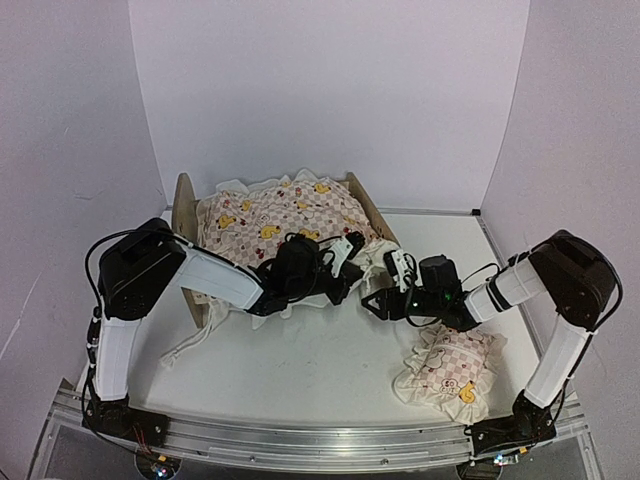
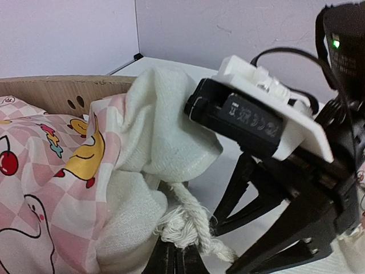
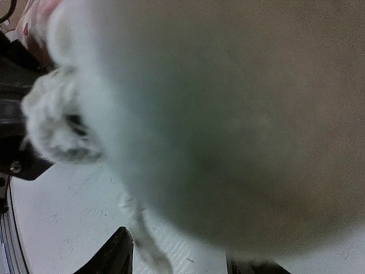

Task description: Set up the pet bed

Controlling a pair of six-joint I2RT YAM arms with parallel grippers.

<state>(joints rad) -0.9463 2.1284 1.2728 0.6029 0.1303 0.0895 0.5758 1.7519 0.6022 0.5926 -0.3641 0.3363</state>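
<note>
Top external shows both arms stretched inward at the quilt point(image 1: 280, 215), left tool point(image 2: 173, 260) pressed together, right tool point(image 3: 182, 258) spread.

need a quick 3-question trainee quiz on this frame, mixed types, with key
1. True or false: the pillow lies on the table, off the pet bed.
2. What covers the pet bed? A) the quilt B) a towel C) nothing
3. Which gripper is shut on the knotted white cord?
Key: 1 true. 2 A. 3 the left gripper; the right gripper stands open.
</note>
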